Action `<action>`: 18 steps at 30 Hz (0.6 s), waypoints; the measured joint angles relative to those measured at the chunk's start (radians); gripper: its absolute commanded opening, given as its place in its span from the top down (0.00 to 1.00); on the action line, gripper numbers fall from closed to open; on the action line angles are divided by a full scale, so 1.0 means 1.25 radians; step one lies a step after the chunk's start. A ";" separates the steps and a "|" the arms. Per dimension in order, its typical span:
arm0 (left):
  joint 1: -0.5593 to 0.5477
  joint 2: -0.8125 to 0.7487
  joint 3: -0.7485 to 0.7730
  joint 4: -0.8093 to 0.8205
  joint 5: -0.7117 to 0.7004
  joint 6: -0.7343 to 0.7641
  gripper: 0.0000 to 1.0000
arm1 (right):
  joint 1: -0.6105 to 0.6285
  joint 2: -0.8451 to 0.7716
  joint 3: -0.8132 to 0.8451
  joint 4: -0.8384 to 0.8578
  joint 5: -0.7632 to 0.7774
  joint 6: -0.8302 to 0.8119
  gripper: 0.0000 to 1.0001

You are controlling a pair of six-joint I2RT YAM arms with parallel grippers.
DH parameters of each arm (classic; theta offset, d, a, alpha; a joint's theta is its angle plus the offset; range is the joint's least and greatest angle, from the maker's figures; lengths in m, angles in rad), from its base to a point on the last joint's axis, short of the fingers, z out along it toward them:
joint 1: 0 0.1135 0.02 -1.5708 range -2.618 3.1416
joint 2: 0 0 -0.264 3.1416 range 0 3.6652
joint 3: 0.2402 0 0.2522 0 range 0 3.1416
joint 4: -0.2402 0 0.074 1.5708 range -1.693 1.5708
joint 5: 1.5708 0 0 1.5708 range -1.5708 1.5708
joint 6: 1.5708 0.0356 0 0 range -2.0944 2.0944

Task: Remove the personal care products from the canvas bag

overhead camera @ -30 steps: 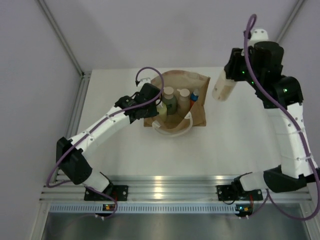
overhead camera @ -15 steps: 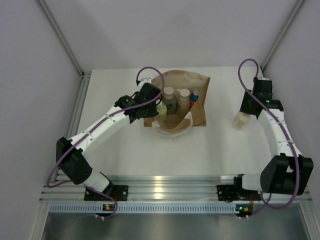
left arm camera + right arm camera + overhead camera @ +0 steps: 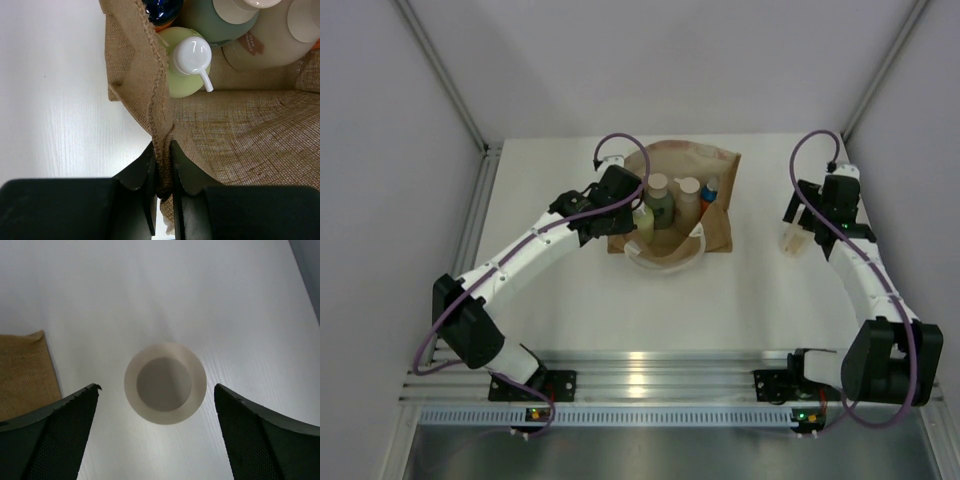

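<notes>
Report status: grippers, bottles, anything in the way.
Left gripper shut on canvas bag rim. Right gripper open, astride cream bottle standing on table, not touching. Other bottles inside bag. No obstruction seen.

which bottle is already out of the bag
The cream bottle, standing upright and alone on the right side of the table. The other bottles all still sit inside the canvas bag.
</notes>
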State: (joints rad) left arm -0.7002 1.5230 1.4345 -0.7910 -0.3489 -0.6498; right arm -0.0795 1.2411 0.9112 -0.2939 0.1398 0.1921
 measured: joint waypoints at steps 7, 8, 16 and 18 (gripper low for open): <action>0.000 0.000 0.003 -0.003 0.000 0.006 1.00 | 0.096 -0.022 0.149 -0.062 0.009 0.002 0.02; 0.000 0.000 0.003 -0.004 0.000 0.006 1.00 | 0.154 -0.024 0.190 -0.070 0.021 0.006 0.02; 0.000 0.000 0.003 -0.006 -0.009 -0.015 1.00 | 0.556 0.088 0.477 -0.067 -0.010 0.034 0.15; 0.000 -0.002 0.002 -0.009 -0.015 -0.037 1.00 | 0.593 0.158 0.524 -0.065 -0.035 0.030 0.18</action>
State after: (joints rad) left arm -0.7002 1.5208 1.4376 -0.8028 -0.3679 -0.6956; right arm 0.6621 1.4384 1.5665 -0.3752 0.0963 0.2291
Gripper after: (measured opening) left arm 0.171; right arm 0.846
